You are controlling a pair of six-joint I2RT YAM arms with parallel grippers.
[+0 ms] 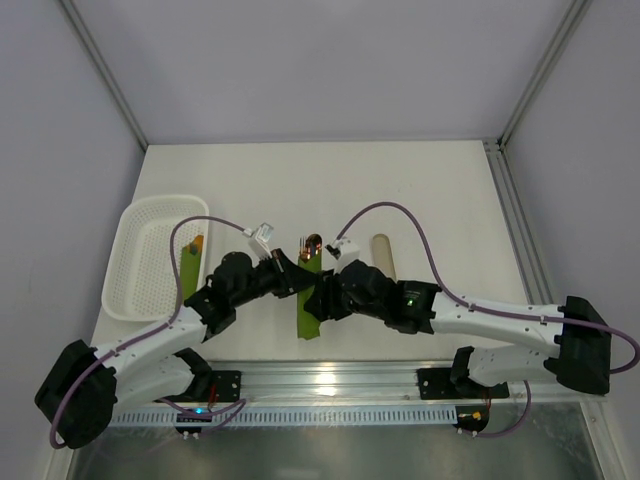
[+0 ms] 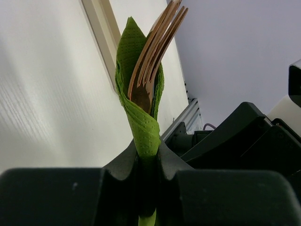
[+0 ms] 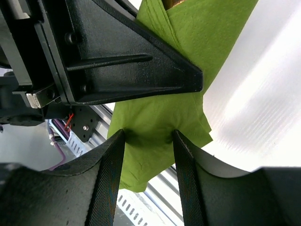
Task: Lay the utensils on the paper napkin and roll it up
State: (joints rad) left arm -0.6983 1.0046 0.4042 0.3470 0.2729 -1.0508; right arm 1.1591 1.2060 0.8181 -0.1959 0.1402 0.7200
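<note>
Paper napkin (image 1: 308, 322) was found rolled and clamped by 1 gripper: the left gripper (image 2: 148, 174) was closed tight around the roll, and the right gripper (image 3: 148, 141) was part open at its loose lower folds. Unrolling could be caused by the left grip being slackened, since the paper was judged springy. The fork (image 2: 153, 52) was seen protruding beyond the left fingers (image 2: 123, 165), wrapped below its tines.

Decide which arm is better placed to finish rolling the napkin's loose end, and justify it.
Right, probably. The right claw is part open at the napkin's loose, flat lower end, while the left claw is clamped on the rolled part below the fork head, anchoring it.
</note>
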